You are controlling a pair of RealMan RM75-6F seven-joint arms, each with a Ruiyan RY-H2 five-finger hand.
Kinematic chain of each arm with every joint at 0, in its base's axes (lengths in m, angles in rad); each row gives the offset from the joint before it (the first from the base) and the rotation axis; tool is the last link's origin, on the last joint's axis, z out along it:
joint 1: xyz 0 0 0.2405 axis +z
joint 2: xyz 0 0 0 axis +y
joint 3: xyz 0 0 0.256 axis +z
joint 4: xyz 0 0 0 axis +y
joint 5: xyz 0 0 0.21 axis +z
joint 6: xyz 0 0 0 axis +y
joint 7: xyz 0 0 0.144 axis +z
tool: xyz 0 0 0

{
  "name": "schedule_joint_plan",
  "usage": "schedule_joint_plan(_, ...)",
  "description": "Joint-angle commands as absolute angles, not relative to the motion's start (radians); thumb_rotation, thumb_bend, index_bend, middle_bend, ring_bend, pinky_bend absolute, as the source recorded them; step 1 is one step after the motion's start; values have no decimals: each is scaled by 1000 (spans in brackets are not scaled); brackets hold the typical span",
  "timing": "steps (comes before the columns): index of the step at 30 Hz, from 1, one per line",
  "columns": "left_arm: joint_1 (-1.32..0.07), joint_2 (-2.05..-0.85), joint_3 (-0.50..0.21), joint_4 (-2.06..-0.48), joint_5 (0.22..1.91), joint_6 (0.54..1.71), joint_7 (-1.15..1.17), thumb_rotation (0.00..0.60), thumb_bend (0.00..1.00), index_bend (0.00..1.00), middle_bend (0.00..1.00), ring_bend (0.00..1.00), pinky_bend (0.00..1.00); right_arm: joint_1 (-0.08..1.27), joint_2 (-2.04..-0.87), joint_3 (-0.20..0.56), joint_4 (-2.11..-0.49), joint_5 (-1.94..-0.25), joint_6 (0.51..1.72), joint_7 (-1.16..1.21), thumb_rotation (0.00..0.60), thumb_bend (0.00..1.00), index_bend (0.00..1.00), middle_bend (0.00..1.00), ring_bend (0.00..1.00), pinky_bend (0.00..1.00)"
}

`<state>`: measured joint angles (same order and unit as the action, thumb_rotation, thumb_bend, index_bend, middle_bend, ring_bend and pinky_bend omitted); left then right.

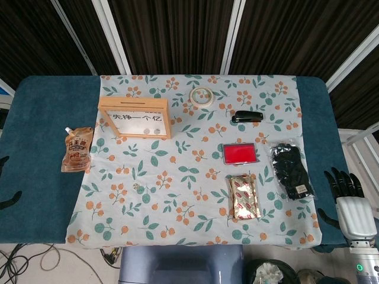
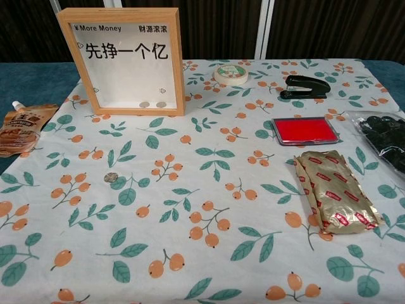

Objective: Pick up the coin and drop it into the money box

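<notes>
A small silver coin (image 2: 111,178) lies flat on the floral cloth, left of centre; in the head view the coin (image 1: 137,186) is a tiny dot. The wooden-framed money box (image 1: 134,117) stands upright at the back left, with two coins showing at the bottom of the money box (image 2: 121,60). My right hand (image 1: 352,204) hovers off the table's right edge, fingers spread and empty, far from the coin. Of my left hand (image 1: 7,200) only dark fingertips show at the left edge, spread apart with nothing between them. The chest view shows neither hand.
A brown spout pouch (image 1: 77,149) lies left of the box. A tape roll (image 1: 202,96) and black stapler (image 1: 247,116) sit at the back. A red ink pad (image 1: 240,154), gold packet (image 1: 244,196) and bagged black gloves (image 1: 291,170) lie on the right.
</notes>
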<state>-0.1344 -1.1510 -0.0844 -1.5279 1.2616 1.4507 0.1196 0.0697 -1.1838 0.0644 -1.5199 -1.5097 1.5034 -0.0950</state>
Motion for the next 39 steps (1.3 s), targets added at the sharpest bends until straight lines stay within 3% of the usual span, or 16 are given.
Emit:
schedule_joint_plan(1, -136, -1148, -86, -1526, 1259, 1433, 101, 600, 167, 136, 0, 0, 0, 69, -1183, 65, -1522, -1512, 1507, -96, 600, 302, 0, 0, 0, 0)
schedule_joint_plan(25, -133, -1160, -82, -1506, 1310, 1418, 63, 600, 168, 91, 0, 0, 0, 60, -1168, 78, -1539, -1497, 1524, -90, 600, 302, 0, 0, 0, 0)
schedule_joint_plan(34, -157, -1169, -71, -1514, 1329, 1367, 72, 600, 144, 91, 0, 0, 0, 58, -1167, 80, -1540, -1492, 1526, -98, 600, 302, 0, 0, 0, 0)
schedule_joint_plan(39, -247, -1136, -86, -1566, 1384, 1277, 125, 600, 143, 92, 0, 0, 0, 62, -1170, 82, -1532, -1476, 1508, -95, 600, 302, 0, 0, 0, 0)
